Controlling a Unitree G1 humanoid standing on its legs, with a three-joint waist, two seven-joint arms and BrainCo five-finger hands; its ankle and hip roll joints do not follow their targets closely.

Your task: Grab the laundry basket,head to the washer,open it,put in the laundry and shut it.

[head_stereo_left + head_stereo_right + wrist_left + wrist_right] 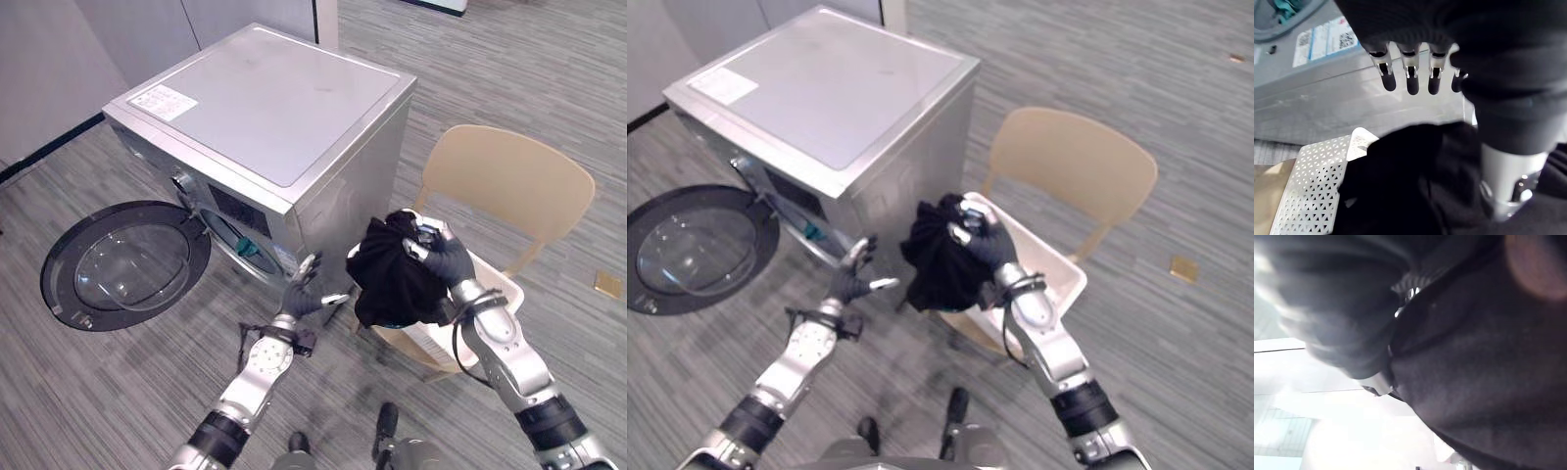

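step: loading | right robot hand (443, 257) grips black laundry (392, 274) above white basket (1058, 264) on chair (509, 181) | left robot hand (304, 292) released, fingers straight | washer (265, 108) door (122, 264) open | next, likely: carry laundry left into drum

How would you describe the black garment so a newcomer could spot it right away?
Start at the silver washer with its round door swung open. To its right a white laundry basket sits on a tan chair. The black garment hangs bunched above it, gripped by the right hand; it is the darkest thing there.
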